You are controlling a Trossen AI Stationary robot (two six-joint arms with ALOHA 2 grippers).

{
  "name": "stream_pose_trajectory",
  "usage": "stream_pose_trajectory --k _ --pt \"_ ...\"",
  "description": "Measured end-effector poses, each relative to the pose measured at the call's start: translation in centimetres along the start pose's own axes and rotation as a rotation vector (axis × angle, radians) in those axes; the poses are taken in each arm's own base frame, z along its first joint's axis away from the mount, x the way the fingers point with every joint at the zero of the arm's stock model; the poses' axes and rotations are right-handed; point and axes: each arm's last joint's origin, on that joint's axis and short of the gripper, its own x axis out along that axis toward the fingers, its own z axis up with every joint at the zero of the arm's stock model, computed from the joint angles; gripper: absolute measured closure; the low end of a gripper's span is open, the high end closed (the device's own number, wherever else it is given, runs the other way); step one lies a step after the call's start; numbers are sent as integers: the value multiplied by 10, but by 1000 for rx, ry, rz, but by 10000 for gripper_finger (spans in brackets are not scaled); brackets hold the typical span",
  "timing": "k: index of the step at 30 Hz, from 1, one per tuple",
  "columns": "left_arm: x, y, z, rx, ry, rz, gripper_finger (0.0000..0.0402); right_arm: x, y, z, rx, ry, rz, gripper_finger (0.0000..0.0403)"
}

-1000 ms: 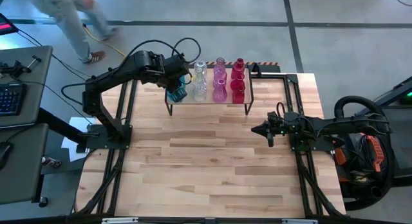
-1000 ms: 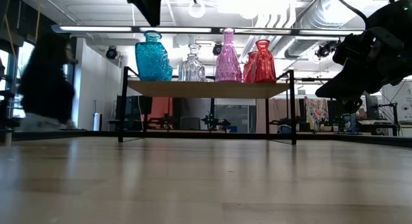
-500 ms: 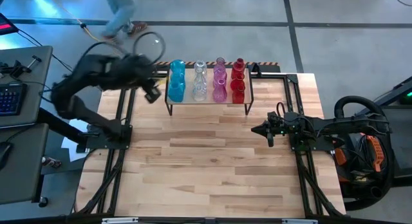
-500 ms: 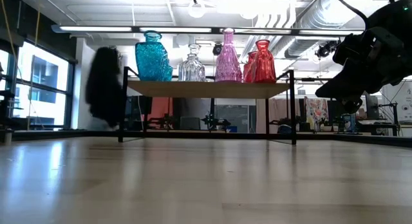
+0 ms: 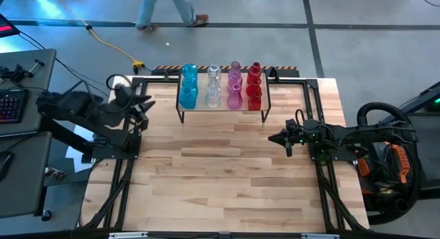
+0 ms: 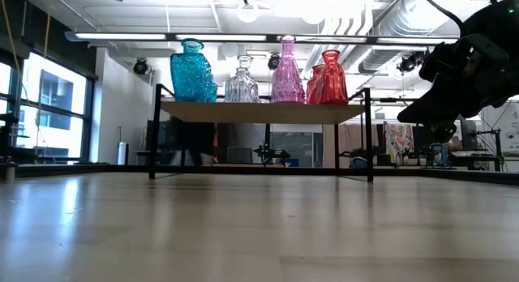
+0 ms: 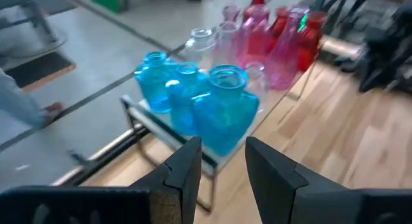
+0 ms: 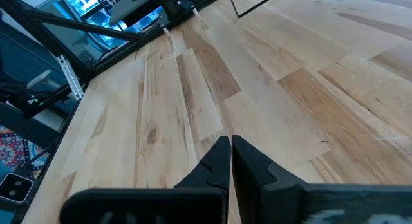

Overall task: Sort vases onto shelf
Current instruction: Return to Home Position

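The vases stand upright in colour rows on the shelf (image 5: 221,107) at the table's far edge: teal vases (image 5: 188,86), clear vases (image 5: 214,86), pink vases (image 5: 234,85) and red vases (image 5: 254,86). In the low view they rest on their bases on the shelf's light wood top (image 6: 259,112). My left gripper (image 5: 142,106) hangs open and empty near the table's left edge, left of the shelf. Its wrist view looks at the teal vases (image 7: 219,111) between the open fingers (image 7: 222,176). My right gripper (image 5: 278,138) is shut and empty above the table's right side (image 8: 230,161).
Bare slat table (image 5: 220,177) stretches in front of the shelf and between the two arms. A person (image 5: 168,9) walks on the floor beyond the far edge. A desk with a keyboard (image 5: 10,105) stands left of the table.
My left arm has drawn back from the teal vases on the shelf, swinging toward the table's left edge. The teal vases stay standing on the shelf. A person has walked past beyond the far edge.
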Motion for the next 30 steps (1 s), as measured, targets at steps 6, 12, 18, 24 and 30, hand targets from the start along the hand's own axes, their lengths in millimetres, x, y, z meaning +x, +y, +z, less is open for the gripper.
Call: stream_pose_trajectory --k 6,12,18,24,30 --pt "16 0 -49 -65 -124 -113 289 0 0 0 0 1 0 402" --pt "33 -10 -88 -20 -270 -240 289 0 0 0 0 0 0 402" --pt "58 -24 -134 -79 -288 -364 289 0 0 0 0 1 0 402" --pt "73 -33 -161 -133 -342 -466 289 0 0 0 0 0 0 402" --pt "78 -34 -172 -25 -363 -493 289 0 0 0 0 0 0 402"
